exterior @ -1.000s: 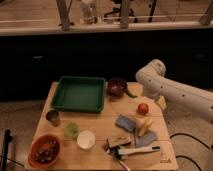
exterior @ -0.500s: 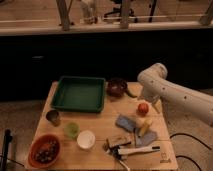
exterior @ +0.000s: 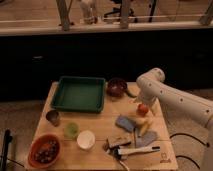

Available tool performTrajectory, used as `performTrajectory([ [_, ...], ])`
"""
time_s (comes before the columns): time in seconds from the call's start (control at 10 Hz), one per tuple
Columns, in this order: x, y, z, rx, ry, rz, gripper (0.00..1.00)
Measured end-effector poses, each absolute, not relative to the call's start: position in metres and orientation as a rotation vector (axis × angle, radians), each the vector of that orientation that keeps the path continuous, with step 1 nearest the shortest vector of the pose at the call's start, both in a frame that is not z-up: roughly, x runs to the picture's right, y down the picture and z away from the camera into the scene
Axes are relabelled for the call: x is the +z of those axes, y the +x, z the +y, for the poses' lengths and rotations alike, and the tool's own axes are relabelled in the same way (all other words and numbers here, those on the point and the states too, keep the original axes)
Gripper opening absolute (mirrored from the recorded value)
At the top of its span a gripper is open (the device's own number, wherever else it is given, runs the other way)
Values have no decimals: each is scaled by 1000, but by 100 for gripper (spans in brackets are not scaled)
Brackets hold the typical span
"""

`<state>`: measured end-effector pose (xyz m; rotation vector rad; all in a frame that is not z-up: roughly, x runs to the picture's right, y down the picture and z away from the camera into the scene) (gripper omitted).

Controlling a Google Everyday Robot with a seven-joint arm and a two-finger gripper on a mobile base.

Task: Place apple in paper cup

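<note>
Gripper right over apple; jaws open. Paper cup at apple's 8 o'clock, well apart.

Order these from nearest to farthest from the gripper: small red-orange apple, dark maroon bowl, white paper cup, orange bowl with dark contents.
The gripper hangs over the right side of the wooden board.
1. small red-orange apple, just below it
2. dark maroon bowl, at the back
3. white paper cup, front centre
4. orange bowl, front left corner
</note>
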<state>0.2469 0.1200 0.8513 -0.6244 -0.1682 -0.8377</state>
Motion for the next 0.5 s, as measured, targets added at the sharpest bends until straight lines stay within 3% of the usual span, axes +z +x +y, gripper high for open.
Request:
performTrajectory([
  [0.2, 859, 250, 121, -845, -611, -190, 78],
  [0.5, 869, 250, 121, -869, -600, -212, 52],
])
